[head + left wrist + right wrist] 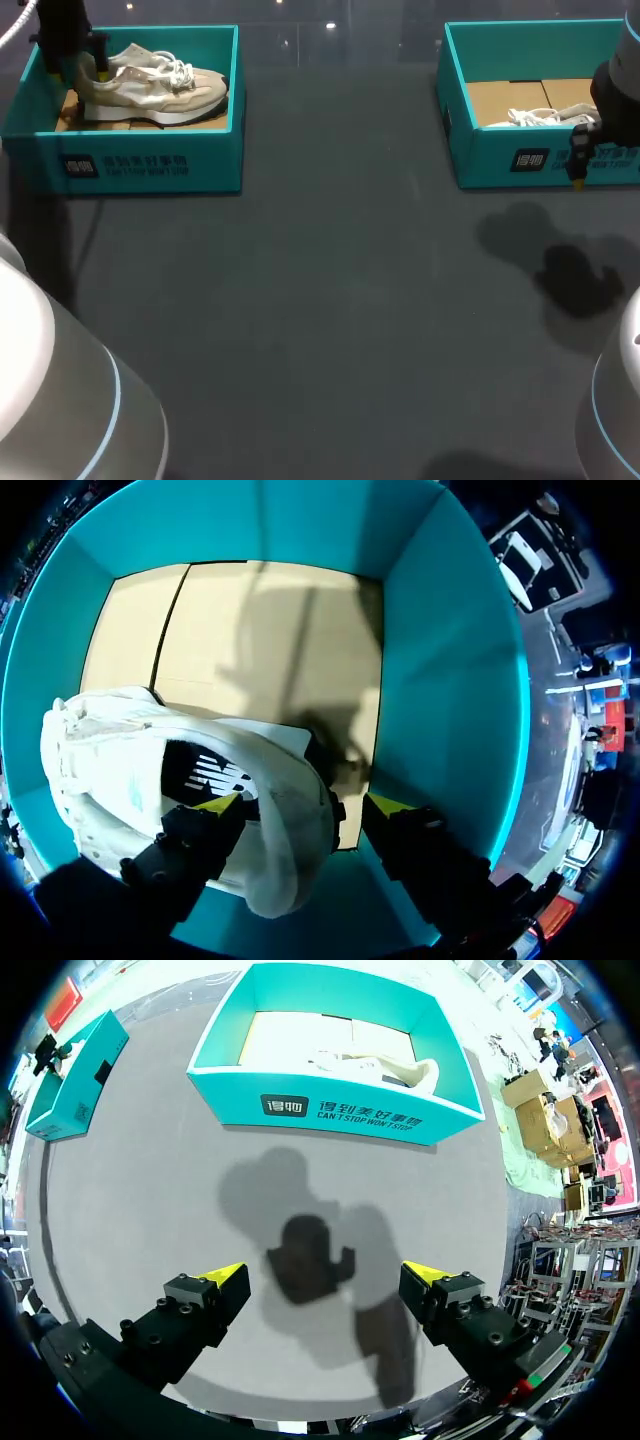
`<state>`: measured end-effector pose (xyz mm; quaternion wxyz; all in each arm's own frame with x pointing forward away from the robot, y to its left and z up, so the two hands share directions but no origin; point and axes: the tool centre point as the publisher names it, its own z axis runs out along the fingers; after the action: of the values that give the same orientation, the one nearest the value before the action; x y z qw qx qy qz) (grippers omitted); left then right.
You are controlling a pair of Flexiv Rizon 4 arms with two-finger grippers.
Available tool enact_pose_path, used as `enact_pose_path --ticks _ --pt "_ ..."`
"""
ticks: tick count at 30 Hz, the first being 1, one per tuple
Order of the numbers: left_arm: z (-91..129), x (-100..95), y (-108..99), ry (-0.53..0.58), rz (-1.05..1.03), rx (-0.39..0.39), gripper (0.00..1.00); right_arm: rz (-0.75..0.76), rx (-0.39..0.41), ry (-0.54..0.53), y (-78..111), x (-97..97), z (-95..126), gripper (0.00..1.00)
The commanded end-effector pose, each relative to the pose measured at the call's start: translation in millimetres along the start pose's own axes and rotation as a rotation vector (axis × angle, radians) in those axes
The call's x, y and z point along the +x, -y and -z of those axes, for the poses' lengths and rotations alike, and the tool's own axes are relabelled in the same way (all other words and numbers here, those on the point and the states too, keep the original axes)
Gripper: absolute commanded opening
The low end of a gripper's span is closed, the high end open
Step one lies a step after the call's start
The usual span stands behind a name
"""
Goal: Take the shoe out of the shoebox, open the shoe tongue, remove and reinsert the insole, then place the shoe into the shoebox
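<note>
Item: bench (330, 300), dark and flat, carrying two teal boxes set well apart. Item: the shoebox (150, 165) on our left side, open-topped, with a cardboard floor. Item: a second shoebox (540, 160) on our right side, with a second shoe (535, 117) lying low inside it. Item: the shoe (150, 88), pale with a white sole, lying in the left shoebox with its heel toward the left end effector (90, 70). Item: left end effector (300, 805), spread and down inside the box. One finger (215, 802) is at the shoe's opening. The other is outside the heel, with a strip of box floor showing between it and the shoe, so nothing is pinched yet. Item: right end effector (325, 1275), spread and empty, hanging over bare bench in front of the second shoebox. Step in hand, as we judge it: taking the shoe out, with the grip on the heel not yet made. Handling notes: we close on the heel collar with one finger inside and one outside, low enough to catch the stiff back and not only the soft rim. We expect the toe to droop once the shoe is raised. We therefore lift straight up until the sole clears the teal wall, and only then carry it across to open bench. The box is light and may ride up with the shoe, so we raise slowly.
</note>
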<state>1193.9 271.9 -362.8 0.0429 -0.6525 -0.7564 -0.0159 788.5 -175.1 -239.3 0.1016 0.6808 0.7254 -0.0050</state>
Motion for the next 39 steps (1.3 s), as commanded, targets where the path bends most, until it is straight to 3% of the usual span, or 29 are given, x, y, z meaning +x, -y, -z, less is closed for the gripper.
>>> enact_pose_path --ticks 1,7,20,28,29,30,39 --pt "-6 1.3 -7 -0.001 -0.001 0.014 0.73 -0.001 -0.001 0.001 0.6 0.3 0 1.00" --pt "-14 2.1 -6 -0.003 -0.002 0.025 0.75 -0.001 -0.001 0.001 0.6 0.3 0 1.00" --pt "-20 2.4 -3 -0.002 -0.004 0.033 0.69 -0.001 -0.001 0.001 0.6 0.3 0 1.00" --pt "-17 3.8 -3 0.003 0.001 0.026 0.22 -0.001 -0.001 0.001 0.6 0.3 0 1.00" --pt "-17 3.9 -3 0.003 0.000 0.026 0.08 -0.001 -0.001 0.001 0.6 0.3 0 1.00" --pt "-16 4.0 -2 0.004 -0.001 0.025 0.00 -0.001 -0.001 0.001 0.6 0.3 0 1.00" --pt "-6 11.9 2 0.025 -0.008 0.012 0.00 -0.001 -0.001 0.001 0.6 0.3 0 1.00"
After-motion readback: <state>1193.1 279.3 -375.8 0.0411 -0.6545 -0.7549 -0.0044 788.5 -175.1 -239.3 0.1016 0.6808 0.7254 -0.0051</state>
